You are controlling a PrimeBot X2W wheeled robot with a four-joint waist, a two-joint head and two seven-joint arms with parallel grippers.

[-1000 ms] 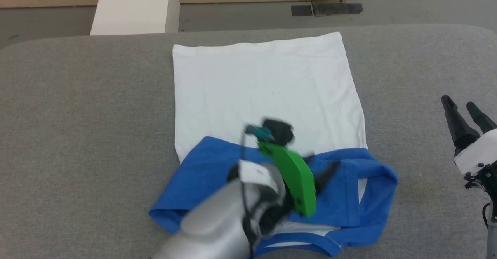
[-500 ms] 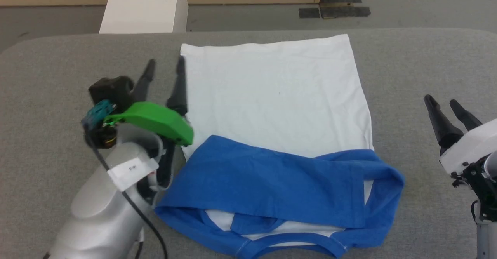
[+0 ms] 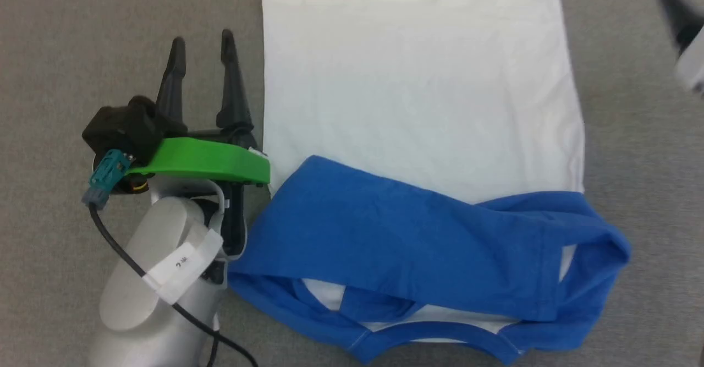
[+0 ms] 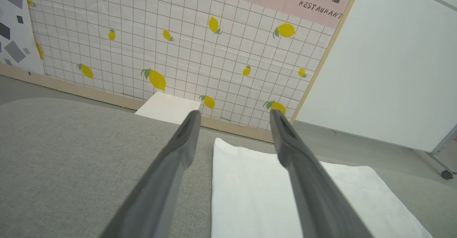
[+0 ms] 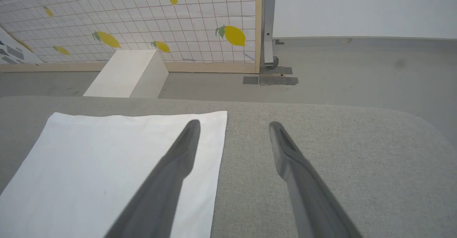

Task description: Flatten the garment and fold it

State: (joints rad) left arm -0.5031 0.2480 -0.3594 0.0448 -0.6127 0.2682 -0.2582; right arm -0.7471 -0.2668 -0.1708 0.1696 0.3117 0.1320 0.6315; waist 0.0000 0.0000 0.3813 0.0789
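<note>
T-shirt [image 3: 418,97] is laid flat on the grey fabric tabletop [image 3: 71,31]. The white body is spread smooth toward the far edge. The royal-blue sleeves and shoulders are folded over the near part, with the neck trim at the near edge.

Left gripper [image 3: 202,37] is observed just beside the shirt's left edge, over bare tabletop. Its jaws are parted and nothing is held. A green bracket [image 3: 203,160] is noted on its wrist.

Right gripper [image 5: 234,123] is held high above the table, to the right of the shirt. Its jaws are spread and empty, with both fingers over bare tabletop. It is not in contact with the cloth.

A white block [image 5: 125,74] is seen on the floor beyond, before a lemon-patterned wall [image 4: 142,52].
</note>
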